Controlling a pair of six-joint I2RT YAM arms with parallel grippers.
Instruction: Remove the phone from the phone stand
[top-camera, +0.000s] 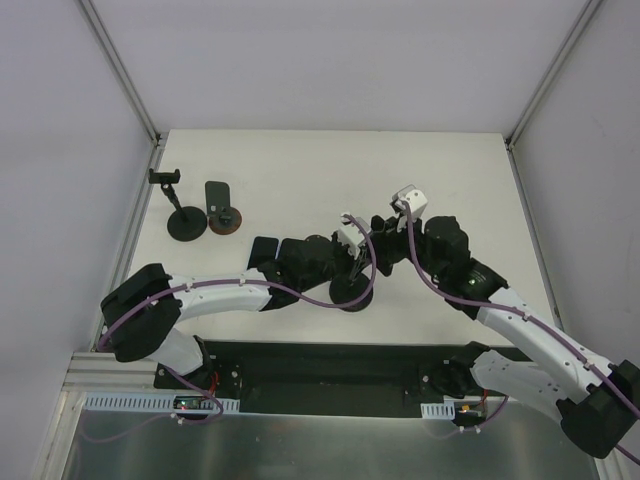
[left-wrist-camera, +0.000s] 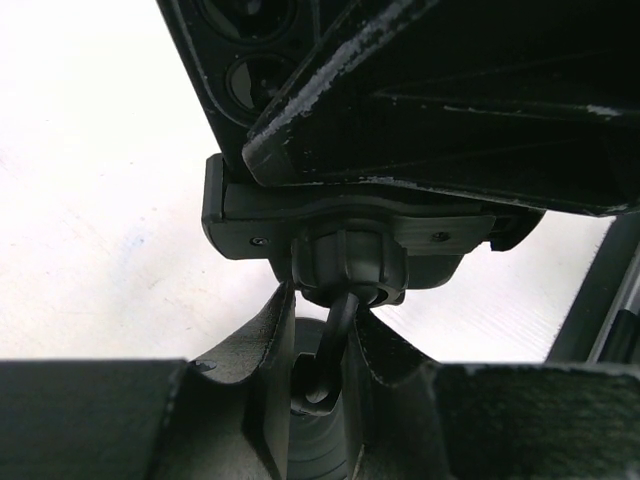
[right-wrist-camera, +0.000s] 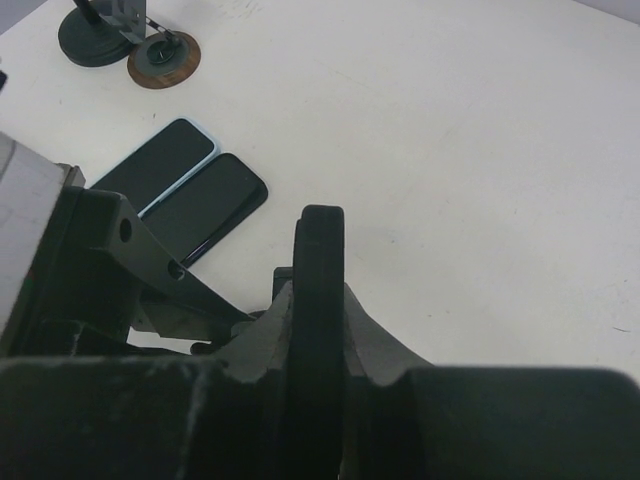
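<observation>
White tabletop (top-camera: 450, 180) spreads under both arms, which reach inward and meet at its middle over the phone stand (left-wrist-camera: 348, 260), whose cradle holds the phone (right-wrist-camera: 320, 235). The pull-out step looks to be in hand: the left gripper (left-wrist-camera: 325, 335) is closed around the stand's stem, bracing it, while the right gripper (right-wrist-camera: 320, 300) pinches the phone edge-on. The next move probably calls for a straight pull out of the cradle, with the stand held down.

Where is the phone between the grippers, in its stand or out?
In. The left wrist view shows the phone seated in the stand's clamp.
</observation>
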